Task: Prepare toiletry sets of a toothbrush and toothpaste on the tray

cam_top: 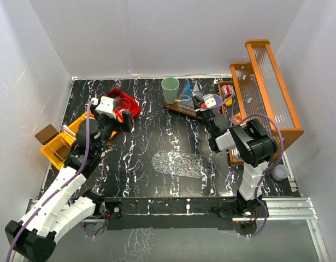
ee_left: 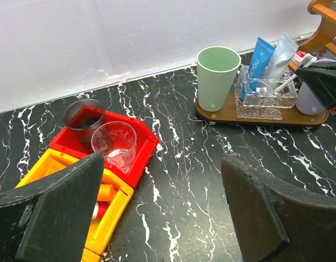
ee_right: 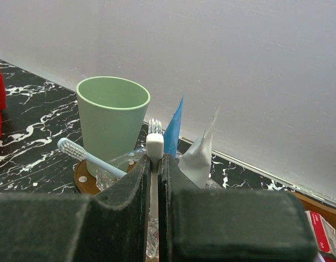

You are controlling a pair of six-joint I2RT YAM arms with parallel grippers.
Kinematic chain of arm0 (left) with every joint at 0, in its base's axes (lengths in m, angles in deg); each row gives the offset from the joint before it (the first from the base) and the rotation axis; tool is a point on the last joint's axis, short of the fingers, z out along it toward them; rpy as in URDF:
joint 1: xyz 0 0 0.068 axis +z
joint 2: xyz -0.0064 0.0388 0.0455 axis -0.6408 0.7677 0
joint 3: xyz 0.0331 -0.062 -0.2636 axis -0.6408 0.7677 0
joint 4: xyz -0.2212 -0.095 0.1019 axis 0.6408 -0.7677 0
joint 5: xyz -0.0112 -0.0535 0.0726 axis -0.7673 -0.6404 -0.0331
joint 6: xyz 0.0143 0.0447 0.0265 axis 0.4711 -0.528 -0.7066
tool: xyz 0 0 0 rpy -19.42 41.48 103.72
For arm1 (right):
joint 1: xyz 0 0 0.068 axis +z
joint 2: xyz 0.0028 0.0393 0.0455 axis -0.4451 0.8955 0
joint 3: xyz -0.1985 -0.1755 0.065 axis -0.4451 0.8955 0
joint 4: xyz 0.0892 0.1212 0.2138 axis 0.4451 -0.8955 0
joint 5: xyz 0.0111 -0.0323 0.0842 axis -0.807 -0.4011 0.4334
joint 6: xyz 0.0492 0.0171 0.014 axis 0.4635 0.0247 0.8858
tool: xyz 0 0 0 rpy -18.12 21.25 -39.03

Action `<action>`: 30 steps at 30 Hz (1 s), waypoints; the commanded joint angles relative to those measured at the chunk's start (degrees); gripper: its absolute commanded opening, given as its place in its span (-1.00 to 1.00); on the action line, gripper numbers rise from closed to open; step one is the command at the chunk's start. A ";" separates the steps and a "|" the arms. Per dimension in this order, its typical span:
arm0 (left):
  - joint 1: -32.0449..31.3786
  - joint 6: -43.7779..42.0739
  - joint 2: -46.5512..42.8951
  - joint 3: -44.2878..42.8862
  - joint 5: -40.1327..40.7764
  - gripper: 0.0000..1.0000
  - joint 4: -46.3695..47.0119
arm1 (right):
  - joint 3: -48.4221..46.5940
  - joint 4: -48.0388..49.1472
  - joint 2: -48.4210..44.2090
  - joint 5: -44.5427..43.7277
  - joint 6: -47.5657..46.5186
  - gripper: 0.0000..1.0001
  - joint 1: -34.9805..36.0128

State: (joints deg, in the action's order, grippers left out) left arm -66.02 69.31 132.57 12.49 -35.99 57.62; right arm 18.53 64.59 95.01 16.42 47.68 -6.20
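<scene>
A wooden tray [ee_left: 208, 113] stands at the back of the table and carries a green cup [ee_left: 217, 73]. Beside the cup is a clear holder [ee_left: 266, 98] with a blue tube [ee_left: 259, 57], a pale tube [ee_left: 282, 50] and a light blue toothbrush [ee_right: 88, 157]. My right gripper [ee_right: 155, 164] is shut on a white toothbrush [ee_right: 155, 146], held upright over the holder with its bristles up. A lilac cup [ee_left: 311, 98] sits half hidden behind that gripper. My left gripper [ee_left: 162, 218] hangs open above the table, next to a red bin [ee_left: 140, 155] that holds a clear cup [ee_left: 114, 144] and a dark see-through cup [ee_left: 83, 115].
A yellow bin [ee_left: 102, 218] with orange and red items adjoins the red bin. At the right edge stands a tall wooden rack [cam_top: 269, 90], with a small red box [ee_right: 325, 234] near it. A brown block [cam_top: 46, 134] lies at far left, and a glittery mat [cam_top: 181, 164] at centre.
</scene>
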 commanded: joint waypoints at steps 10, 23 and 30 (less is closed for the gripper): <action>1.03 0.31 0.61 0.29 -0.83 0.74 1.87 | -2.40 17.82 4.79 1.10 0.08 -1.00 -1.44; 1.64 0.93 0.45 0.29 -1.77 0.74 1.80 | 1.81 18.74 2.44 2.79 -1.00 -0.68 -1.47; 1.83 1.31 -0.05 0.34 -2.23 0.74 1.70 | 4.84 17.72 -0.51 2.60 -1.36 -0.13 -1.42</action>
State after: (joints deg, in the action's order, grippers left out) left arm -64.67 70.14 133.49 12.49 -37.22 57.79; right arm 21.79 64.70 97.99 18.78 47.44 -7.43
